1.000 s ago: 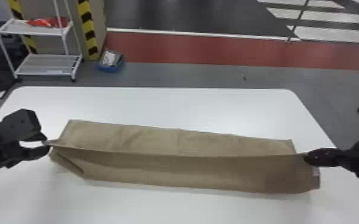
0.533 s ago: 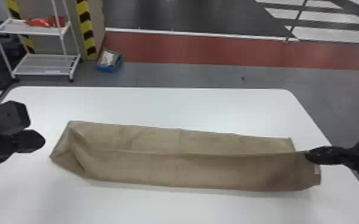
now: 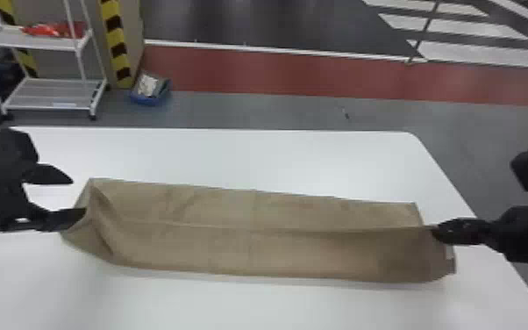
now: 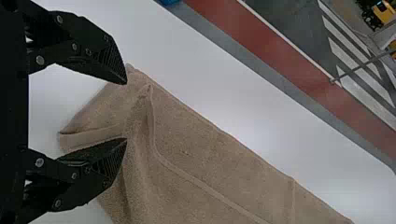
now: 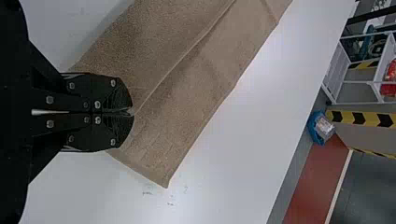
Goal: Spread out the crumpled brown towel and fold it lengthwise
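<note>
At the far left, beyond the left end effector (image 3: 77, 196), stands a white shelf cart (image 3: 52, 94) with a red item (image 3: 55, 30) on its upper shelf. The left end effector is open, its two fingers spread wide at the towel's left end; in the head view the nearer finger meets the brown cloth. In the left wrist view, rumpled folds rise just ahead of the gap between the fingertips. A blue bin (image 3: 150, 100) sits on the floor past the tabletop (image 3: 254, 158), farther off than the left end effector and a little to its right.

The brown towel (image 3: 250, 250) lies as a long strip on the tabletop, stretching between the two end effectors, with an edge running lengthwise along it. This edge leads to the right end effector (image 3: 437, 231), closed and gripping the towel. In the right wrist view its fingers pinch that edge, and a flat corner of cloth reaches out beside them.
</note>
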You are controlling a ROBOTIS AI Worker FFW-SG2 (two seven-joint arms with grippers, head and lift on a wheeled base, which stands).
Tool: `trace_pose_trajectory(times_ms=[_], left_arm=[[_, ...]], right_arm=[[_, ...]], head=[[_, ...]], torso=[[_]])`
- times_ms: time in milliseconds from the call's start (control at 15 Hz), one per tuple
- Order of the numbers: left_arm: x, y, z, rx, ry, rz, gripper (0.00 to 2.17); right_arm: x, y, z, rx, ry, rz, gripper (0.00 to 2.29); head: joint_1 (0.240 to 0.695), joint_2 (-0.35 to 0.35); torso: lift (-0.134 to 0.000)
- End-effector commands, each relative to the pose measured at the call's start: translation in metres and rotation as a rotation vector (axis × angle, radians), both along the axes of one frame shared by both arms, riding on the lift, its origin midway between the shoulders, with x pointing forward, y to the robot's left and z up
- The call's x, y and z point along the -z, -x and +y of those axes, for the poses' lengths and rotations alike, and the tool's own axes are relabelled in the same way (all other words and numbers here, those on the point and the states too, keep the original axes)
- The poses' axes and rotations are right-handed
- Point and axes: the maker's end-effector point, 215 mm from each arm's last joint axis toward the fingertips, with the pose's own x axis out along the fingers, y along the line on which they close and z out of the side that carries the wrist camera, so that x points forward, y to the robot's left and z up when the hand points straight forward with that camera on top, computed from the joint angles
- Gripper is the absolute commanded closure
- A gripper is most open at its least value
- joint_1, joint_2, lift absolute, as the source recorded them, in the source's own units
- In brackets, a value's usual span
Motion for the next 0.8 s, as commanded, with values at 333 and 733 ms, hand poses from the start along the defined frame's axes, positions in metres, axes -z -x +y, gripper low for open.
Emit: trace_pose_trajectory(times_ms=[333,733], left_arm=[[0.015,-0.042,0.006,-0.166,0.277,0.184,0.33],[0.037,-0.038,-0.014,-0.147,0.249,0.21,0.33]], right_arm=[[0.009,0.005,0.008,-0.011,0.001,0.016,1.33],[0.011,0.006,0.01,-0.012,0.0,0.019,1.33]], head=[[0.695,-0.158],[0.695,-0.146]], torso=[[-0.124],[-0.124]])
